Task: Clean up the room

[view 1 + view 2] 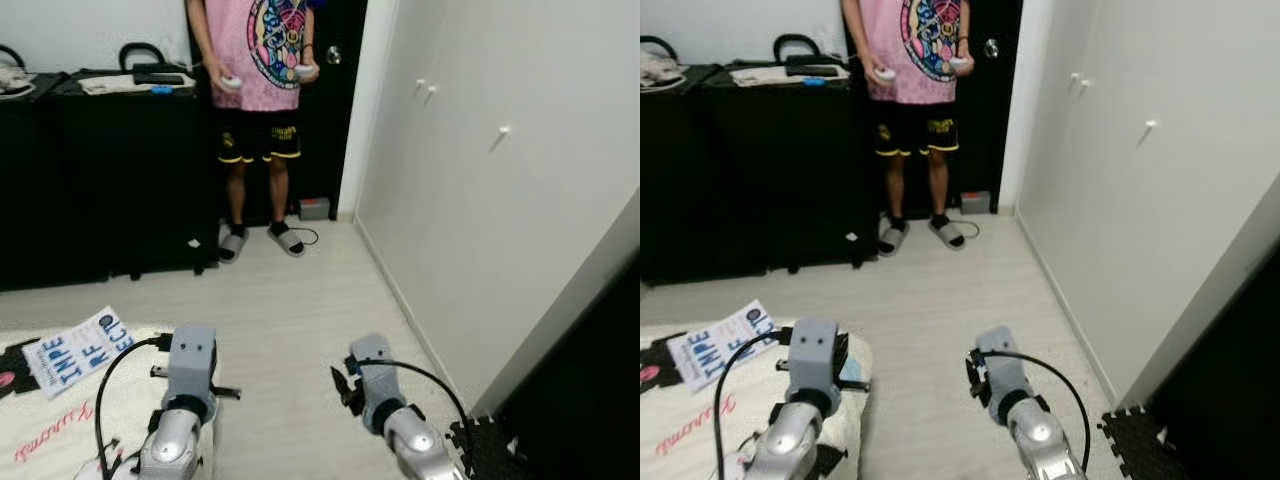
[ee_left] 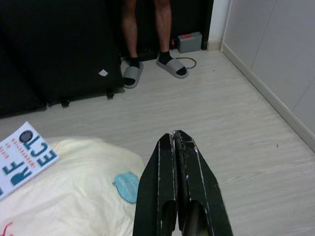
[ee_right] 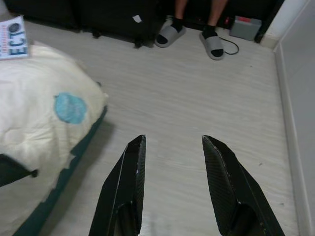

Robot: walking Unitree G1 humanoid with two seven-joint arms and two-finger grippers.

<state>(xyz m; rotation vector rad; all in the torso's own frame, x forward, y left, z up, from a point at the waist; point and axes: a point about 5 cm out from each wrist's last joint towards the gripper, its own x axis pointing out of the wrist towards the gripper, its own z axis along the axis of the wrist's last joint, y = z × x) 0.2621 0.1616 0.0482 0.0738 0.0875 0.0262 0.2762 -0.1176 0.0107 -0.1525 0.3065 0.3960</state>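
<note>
- Nothing's been picked up yet as far as I can tell. The robot looks like it's only sizing up the room, both arms raised out front at the bottom of the frame.
- Left gripper: the two black fingers are pressed together, holding nothing, over the edge of the cream-coloured padded bedding in the lower left.
- Right gripper: fingers spread apart, empty, over the pale wood-look floor.
- Likely tidy-up candidates: the small teal oval pouch lying on the bedding near its edge, and the white magazine with big blue lettering at the bedding's far left corner.
- The magazine lies flat, with its long axis on a diagonal, rising toward the upper right in the head view. The pouch's long axis I can't really call.
- Next move, I'd guess: open the left fingers, drop down onto the pouch.
- A person in a pink printed t-shirt stands upper centre, well apart.
</note>
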